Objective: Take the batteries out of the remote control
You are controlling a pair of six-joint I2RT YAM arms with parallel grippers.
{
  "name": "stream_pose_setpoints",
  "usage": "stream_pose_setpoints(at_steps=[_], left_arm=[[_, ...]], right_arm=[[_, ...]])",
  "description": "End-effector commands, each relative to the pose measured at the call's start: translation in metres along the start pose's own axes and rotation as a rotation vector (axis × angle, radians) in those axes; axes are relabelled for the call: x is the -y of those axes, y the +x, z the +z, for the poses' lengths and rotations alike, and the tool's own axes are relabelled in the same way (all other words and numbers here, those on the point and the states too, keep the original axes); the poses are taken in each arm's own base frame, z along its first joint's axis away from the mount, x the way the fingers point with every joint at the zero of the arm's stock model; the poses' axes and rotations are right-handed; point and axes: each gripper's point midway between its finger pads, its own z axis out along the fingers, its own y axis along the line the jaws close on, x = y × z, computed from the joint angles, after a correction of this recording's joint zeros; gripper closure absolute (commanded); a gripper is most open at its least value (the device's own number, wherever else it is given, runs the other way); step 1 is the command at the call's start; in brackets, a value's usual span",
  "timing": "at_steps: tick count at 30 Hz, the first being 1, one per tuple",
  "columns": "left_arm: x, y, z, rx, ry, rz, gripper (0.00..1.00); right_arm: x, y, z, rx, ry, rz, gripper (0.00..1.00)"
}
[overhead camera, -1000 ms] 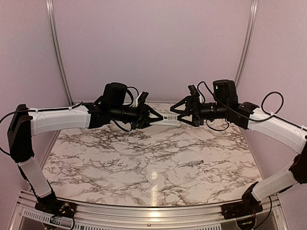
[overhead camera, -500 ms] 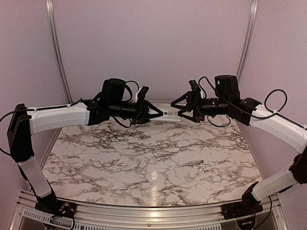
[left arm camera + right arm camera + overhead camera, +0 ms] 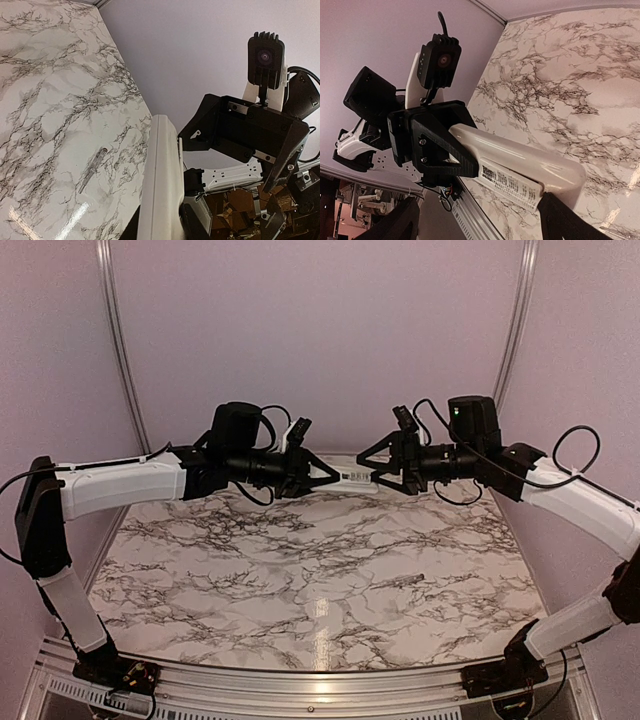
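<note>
The remote control [image 3: 352, 479] is held in the air above the marble table [image 3: 250, 570], level between the two arms. Its left end is clamped by the left gripper [image 3: 335, 478], whose fingers [image 3: 192, 227] are closed narrowly on it. Its right end lies at the tip of the lower finger of the right gripper [image 3: 372, 478], whose jaws are spread wide. In the right wrist view this end is seen close to one of the dark fingers [image 3: 570, 220] and well apart from the other, but whether it is touched cannot be told. The remote is seen as a slim, glossy white bar with rounded edges, and a label [image 3: 510, 187] with small black print is carried on one face. From the left wrist it is seen only edge-on, and its lower part is cut off by the frame. The batteries cannot be made out in any view. A thin grey stick [image 3: 405, 581] is lying on the table, well apart from both grippers.
</note>
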Motion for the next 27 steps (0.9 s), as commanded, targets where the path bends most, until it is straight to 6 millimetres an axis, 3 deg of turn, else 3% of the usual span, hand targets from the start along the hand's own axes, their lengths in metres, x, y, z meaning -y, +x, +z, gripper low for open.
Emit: stream_pose_setpoints(at_steps=[1,19,27], left_arm=[[0.112,0.005,-0.010,-0.036,0.326,0.271,1.00],[0.100,0.006,-0.005,-0.049,0.290,0.270,1.00],[0.084,0.006,0.001,-0.046,0.231,0.253,1.00]], right_arm=[[-0.025,0.022,0.008,-0.116,-0.118,-0.032,0.19],[-0.033,0.024,0.004,-0.126,-0.149,-0.051,0.19],[-0.037,0.025,0.001,-0.125,-0.159,-0.055,0.19]])
